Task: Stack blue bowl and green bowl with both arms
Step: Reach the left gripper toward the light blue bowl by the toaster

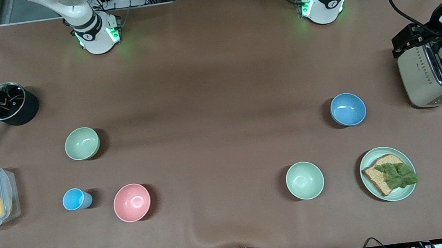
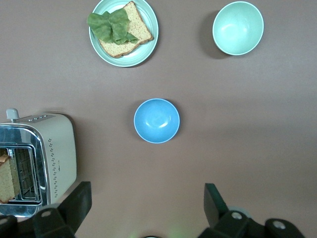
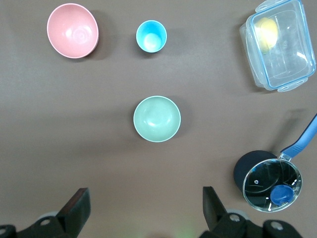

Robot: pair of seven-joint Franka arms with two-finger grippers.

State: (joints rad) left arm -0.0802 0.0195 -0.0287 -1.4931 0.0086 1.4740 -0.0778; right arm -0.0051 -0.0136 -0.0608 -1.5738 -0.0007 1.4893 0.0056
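Both grippers wide apart, empty: left gripper [image 2: 143, 208] above blue bowl [image 1: 348, 109], right gripper [image 3: 143, 210] above sage-green bowl [image 1: 82, 143]. Best descended squarely, one finger inside each rim, avoiding the paler mint bowl [image 1: 304, 180].

No readable text, brand, number or sign can be made out on anything in the three views. A small dark marking is seen on the cream side of the toaster [image 2: 55, 158], which lies off to one side of the left gripper's open jaws, but it cannot be read. Small round marks are borne by the white collars of both arm bases in the front view, and these cannot be read as letters or numbers either.
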